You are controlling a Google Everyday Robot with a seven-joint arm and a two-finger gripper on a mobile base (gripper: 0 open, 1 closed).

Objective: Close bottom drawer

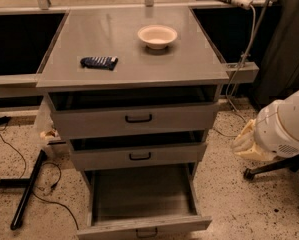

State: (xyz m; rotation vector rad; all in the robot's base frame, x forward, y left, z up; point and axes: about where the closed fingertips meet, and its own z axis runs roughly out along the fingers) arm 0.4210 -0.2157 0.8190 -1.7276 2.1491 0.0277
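The bottom drawer (144, 226) of the grey cabinet is pulled far out. Its long shallow tray (141, 191) is empty, and its small black handle (146, 232) sits at the frame's lower edge. My gripper (242, 145) hangs to the right of the cabinet, about level with the middle drawer. It is apart from the cabinet, with its cream fingers pointing left. The white arm housing (286, 124) is behind it. The gripper holds nothing that I can see.
The top drawer (134, 119) and middle drawer (139, 157) stand slightly open. A cream bowl (157, 35) and a dark blue packet (99, 62) lie on the cabinet top (189, 64). Cables and a black stand leg (26, 191) are on the floor at left. A chair caster (249, 174) is on the right.
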